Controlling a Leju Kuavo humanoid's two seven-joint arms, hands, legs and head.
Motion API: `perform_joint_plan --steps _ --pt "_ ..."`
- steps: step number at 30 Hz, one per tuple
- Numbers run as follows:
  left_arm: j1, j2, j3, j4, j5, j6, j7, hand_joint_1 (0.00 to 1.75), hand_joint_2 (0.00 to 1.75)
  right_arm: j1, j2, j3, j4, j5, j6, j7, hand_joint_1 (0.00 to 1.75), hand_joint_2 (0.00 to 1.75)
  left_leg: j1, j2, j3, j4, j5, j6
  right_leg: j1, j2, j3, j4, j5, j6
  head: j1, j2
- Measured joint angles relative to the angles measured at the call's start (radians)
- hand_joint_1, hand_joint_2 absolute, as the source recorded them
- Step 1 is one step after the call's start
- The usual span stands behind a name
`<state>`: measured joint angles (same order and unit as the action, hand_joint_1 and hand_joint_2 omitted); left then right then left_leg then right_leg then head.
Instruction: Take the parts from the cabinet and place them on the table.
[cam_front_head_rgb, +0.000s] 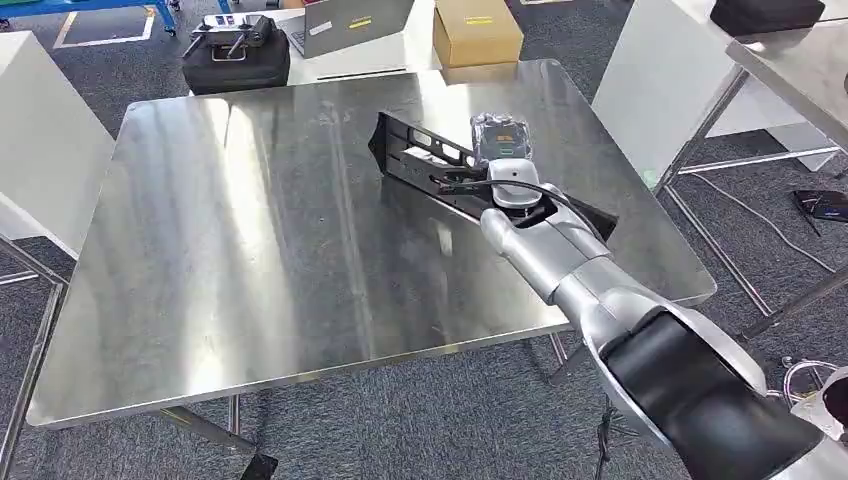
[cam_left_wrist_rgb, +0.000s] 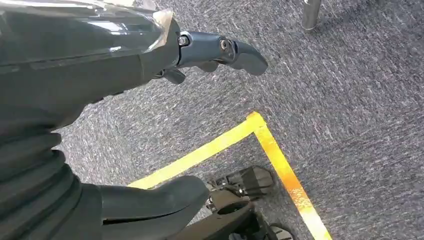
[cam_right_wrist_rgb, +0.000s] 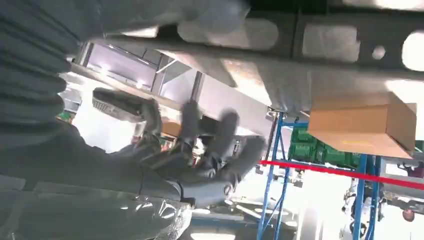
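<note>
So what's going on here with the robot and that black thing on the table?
The robot's right hand is reaching over the steel table at a long black metal bracket, a part it is meant to set there. The bracket looks to lie on or just above the tabletop; whether the fingers are gripping it is hard to tell, since the wrist view is blurred. The left hand hangs by the robot's side over grey carpet with yellow floor tape, holding nothing.

Head view looks down from above on the worktop; left wrist view faces the carpet floor; right wrist view sits close to the black bracket
</note>
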<state>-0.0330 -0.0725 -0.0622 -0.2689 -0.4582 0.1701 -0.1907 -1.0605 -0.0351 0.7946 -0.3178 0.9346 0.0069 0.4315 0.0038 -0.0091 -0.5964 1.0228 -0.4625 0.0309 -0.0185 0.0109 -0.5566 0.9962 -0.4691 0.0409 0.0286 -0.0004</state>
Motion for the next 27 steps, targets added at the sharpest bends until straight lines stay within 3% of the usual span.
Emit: perform_joint_plan --steps 3,4,23,27 --pt "0.0 0.0 0.0 0.0 0.0 0.002 0.001 0.0 1.75 0.0 -0.005 -0.005 0.004 0.015 0.002 0.002 0.0 0.0 0.0 0.0 0.0 0.0 0.0 0.0 0.0 0.0 0.0 0.0 0.0 0.0 0.0 0.0" --pt "0.0 0.0 0.0 0.0 0.0 0.002 0.001 0.0 0.0 0.0 -0.008 -0.005 0.005 0.019 0.002 0.002 0.0 0.0 0.0 0.0 0.0 0.0 0.0 0.0 0.001 0.0 0.0 0.0 0.0 0.0 0.0 0.0" --pt "0.0 0.0 0.0 0.002 0.02 0.027 -0.001 0.0 0.0 0.017 -0.015 -0.044 0.013 0.08 -0.002 0.002 0.0 0.0 0.0 0.0 0.0 0.0 0.0 0.0 0.0 0.0 0.0 0.0 0.0 0.0 0.0 0.0" --pt "0.0 0.0 0.0 0.003 0.02 0.036 -0.003 0.0 0.0 0.017 -0.014 -0.049 0.013 0.089 -0.033 -0.007 0.0 0.0 0.0 0.0 0.0 0.0 0.0 0.0 0.0 0.0 0.0 0.0 0.0 0.0 0.0 0.0"
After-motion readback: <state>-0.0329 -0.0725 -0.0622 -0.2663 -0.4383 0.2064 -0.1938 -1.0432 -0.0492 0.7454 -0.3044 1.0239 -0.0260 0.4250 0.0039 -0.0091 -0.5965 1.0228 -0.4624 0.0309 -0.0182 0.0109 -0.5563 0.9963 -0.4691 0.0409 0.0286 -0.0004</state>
